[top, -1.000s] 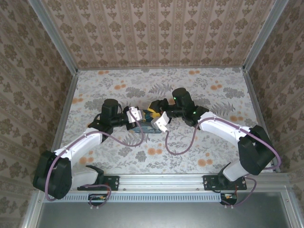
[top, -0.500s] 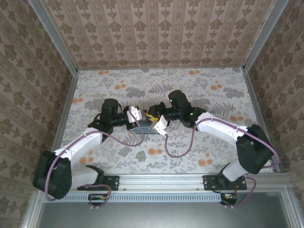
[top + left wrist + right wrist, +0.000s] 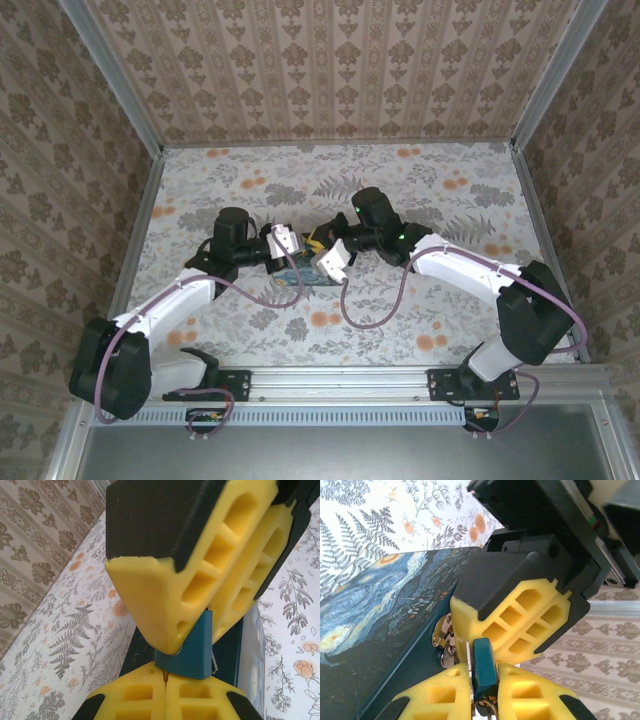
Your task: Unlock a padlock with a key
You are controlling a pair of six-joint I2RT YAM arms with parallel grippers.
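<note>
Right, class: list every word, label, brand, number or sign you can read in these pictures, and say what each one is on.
No readable text anywhere.
The painted box: starry-night picture only, no lettering.
The padlock in the right end effector: plain teal faces.
The key in the left end effector: too thin a sliver to show any stamp.
The table and walls: floral pattern only.

Floral-print tabletop point(image 3: 450, 310), damask-papered walls point(image 3: 330, 70), aluminium frame rail point(image 3: 340, 378)
</note>
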